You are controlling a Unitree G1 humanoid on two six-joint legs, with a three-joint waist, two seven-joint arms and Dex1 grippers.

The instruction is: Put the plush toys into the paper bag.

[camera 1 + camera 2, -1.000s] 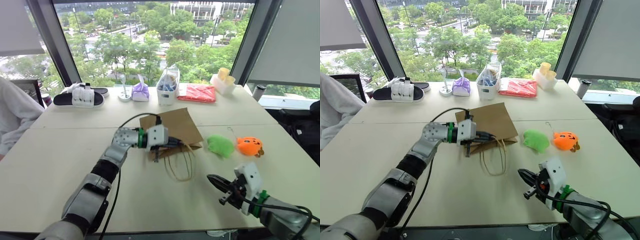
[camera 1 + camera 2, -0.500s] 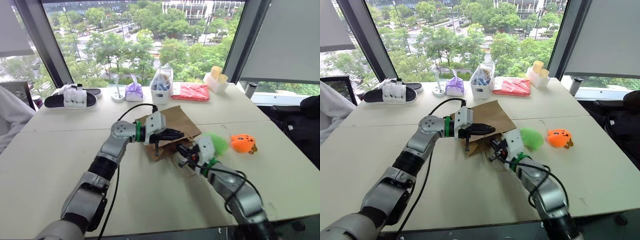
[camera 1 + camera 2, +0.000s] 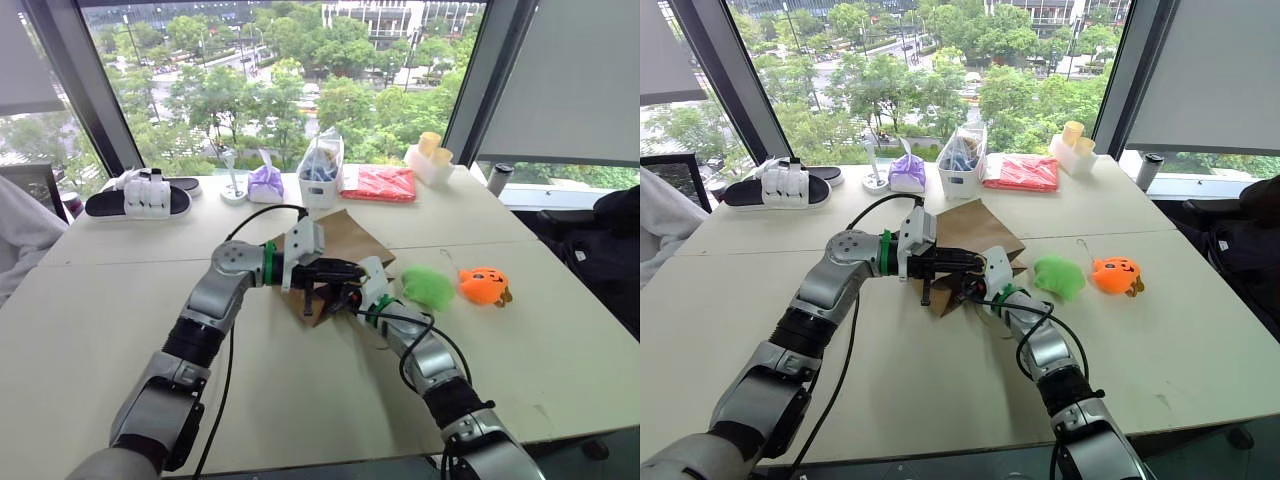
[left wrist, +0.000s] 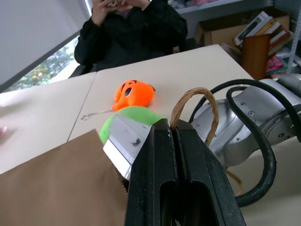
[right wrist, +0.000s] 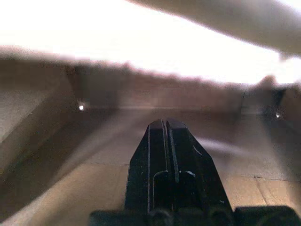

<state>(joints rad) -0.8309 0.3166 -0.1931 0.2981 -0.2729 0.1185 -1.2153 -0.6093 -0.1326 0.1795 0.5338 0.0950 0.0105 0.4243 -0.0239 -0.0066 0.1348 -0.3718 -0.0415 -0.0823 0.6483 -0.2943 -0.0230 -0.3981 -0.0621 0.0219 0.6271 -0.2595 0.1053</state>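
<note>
The brown paper bag [image 3: 352,236] lies on the table with its mouth toward the toys. My left gripper [image 3: 348,270] is shut on one tan cord handle [image 4: 194,96] and holds that edge of the bag a little off the table. My right gripper [image 3: 345,296] is shut and pushed into the bag's mouth; brown paper walls [image 5: 89,141] surround its fingertips [image 5: 164,126]. The green fuzzy plush toy [image 3: 428,287] lies just to the right of the bag. The orange pumpkin plush toy [image 3: 483,285] lies beyond it. Neither gripper touches them.
Along the window edge stand black-and-white slippers [image 3: 140,197], a purple tissue pouch [image 3: 265,183], a clear bag of blue items [image 3: 322,170], a red packet [image 3: 380,183] and a tub with yellow cups [image 3: 432,160]. A person in dark clothes [image 4: 131,28] sits at the table's right.
My right arm swung from the table's front edge forward and to the left, and its shut gripper went into the bag's mouth. The left gripper rolled a little, still gripping the handle.
</note>
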